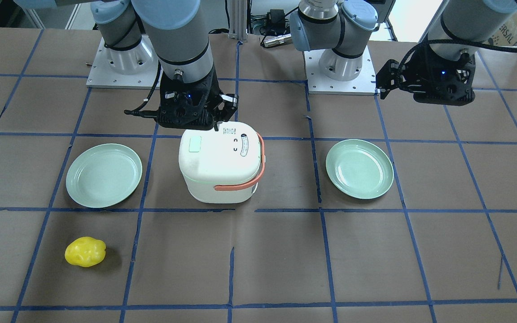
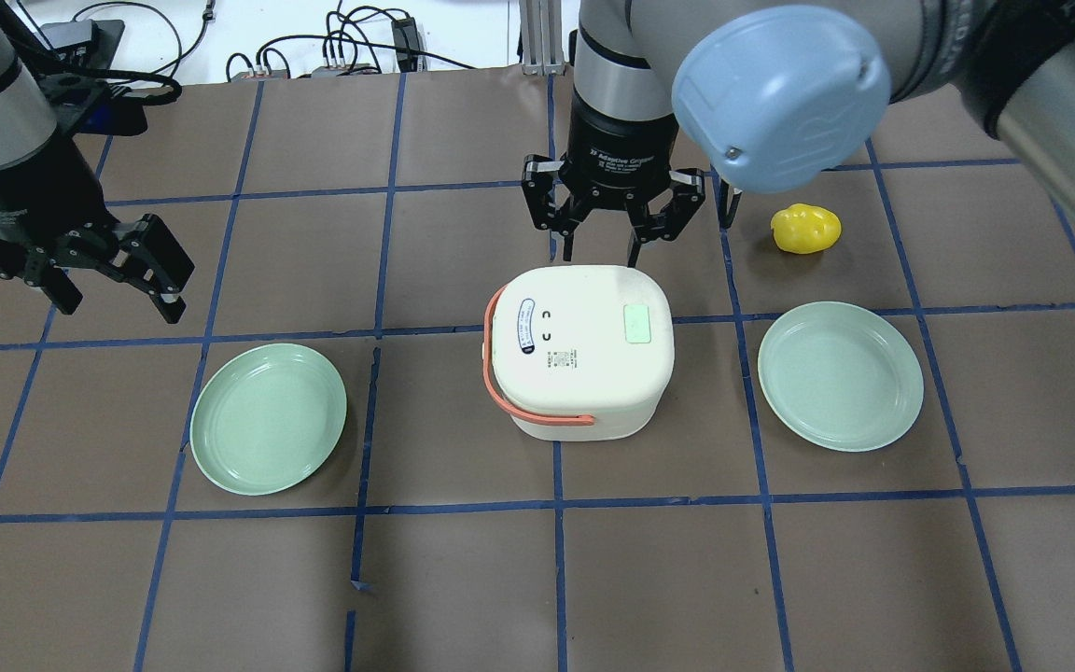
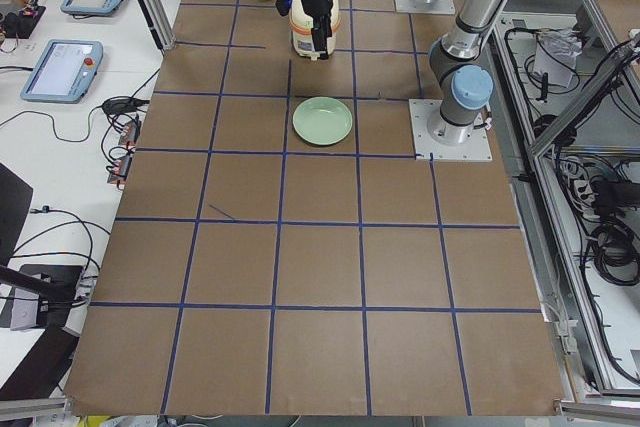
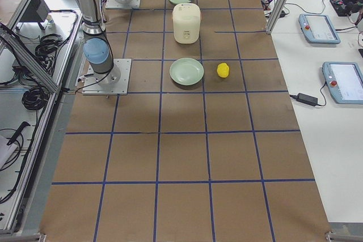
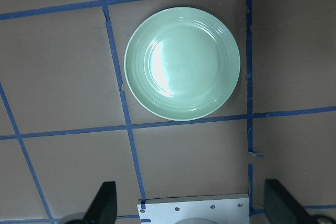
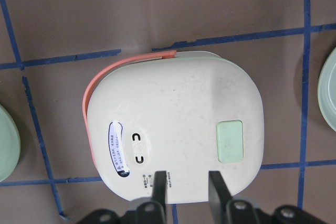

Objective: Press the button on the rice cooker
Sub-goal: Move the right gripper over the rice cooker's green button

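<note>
1. Right wrist-mounted view: the right gripper (image 6: 189, 184) hangs above the rice cooker (image 6: 173, 124). Its two fingers are spread apart with nothing between them. They sit over the lid's edge, between the printed label (image 6: 118, 149) and the button (image 6: 230, 140).
2. To press well, I judge the fingers should first be brought together into one blunt tip. That tip should shift sideways until it is centred over the button. It should then go straight down with light force, so the cooker neither slides nor tips.
3. The rice cooker stands upright in the middle of the table (image 2: 463, 579), between the left plate (image 2: 267, 417) and the right plate (image 2: 841, 376), touching neither.
4. It is a creamy white, rounded box with a coral handle (image 1: 236, 186) folded down around one side. The button is a pale green rounded rectangle set in the lid.
5. The left gripper (image 2: 118, 297) hangs well off to the side near the left plate, its jaws wide apart and empty.
</note>
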Robot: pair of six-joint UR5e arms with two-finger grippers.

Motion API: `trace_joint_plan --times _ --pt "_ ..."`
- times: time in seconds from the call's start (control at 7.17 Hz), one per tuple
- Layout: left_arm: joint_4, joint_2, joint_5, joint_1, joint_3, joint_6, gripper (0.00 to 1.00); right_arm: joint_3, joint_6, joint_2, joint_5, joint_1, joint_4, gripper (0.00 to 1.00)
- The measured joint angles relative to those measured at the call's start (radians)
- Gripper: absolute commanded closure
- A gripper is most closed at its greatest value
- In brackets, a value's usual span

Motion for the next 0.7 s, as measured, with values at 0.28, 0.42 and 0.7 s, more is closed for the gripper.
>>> trace_joint_plan --times 0.28,0.42,0.7 --pt "0.0 0.0 0.0 0.0 0.0 0.0 0.0 0.045 -0.055 0.002 0.0 -0.053 -0.02 0.93" --pt "0.0 0.001 0.0 0.0 0.0 0.0 0.0 0.077 -0.07 0.001 0.0 -0.074 -0.049 0.93" --pt "0.0 0.0 0.0 0.0 0.0 0.0 0.0 0.142 -0.073 -0.005 -0.002 -0.087 -0.122 0.93"
